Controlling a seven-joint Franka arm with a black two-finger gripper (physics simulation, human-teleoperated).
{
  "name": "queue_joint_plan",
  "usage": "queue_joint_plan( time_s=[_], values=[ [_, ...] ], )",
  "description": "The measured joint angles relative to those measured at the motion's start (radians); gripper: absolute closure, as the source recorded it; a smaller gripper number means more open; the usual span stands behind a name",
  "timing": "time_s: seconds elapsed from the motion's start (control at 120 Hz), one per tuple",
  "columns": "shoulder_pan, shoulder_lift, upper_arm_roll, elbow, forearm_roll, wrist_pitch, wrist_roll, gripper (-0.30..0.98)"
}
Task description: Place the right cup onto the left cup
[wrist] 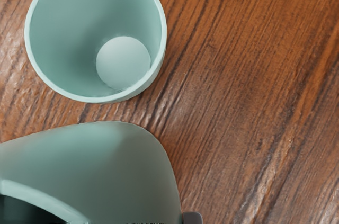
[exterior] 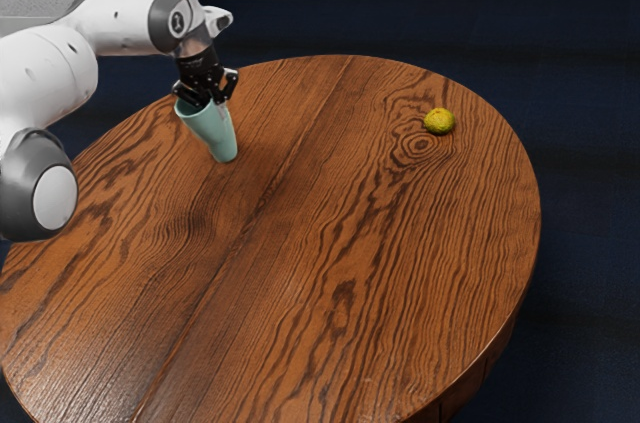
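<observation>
The tool grips a tilted cup beneath it, near the upright cup; the tilted cup's rim is partly cut off.

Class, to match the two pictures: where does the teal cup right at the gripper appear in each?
Exterior view: the teal cup is left of centre, in the upper half, just below the gripper.
Wrist view: large, at the lower left.
Shared landmark: the wood-grained table.
</observation>
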Motion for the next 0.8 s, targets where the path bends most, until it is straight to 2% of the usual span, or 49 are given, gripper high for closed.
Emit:
queue_joint_plan(
  time_s=[0.433, 0.8],
  values=[
    [0.055, 0.239, -0.002, 0.423, 0.030, -0.206, 0.007, 0.79],
    [0.077, 0.364, -0.005, 0.599, 0.036, -0.280, 0.016, 0.79]
  ],
)
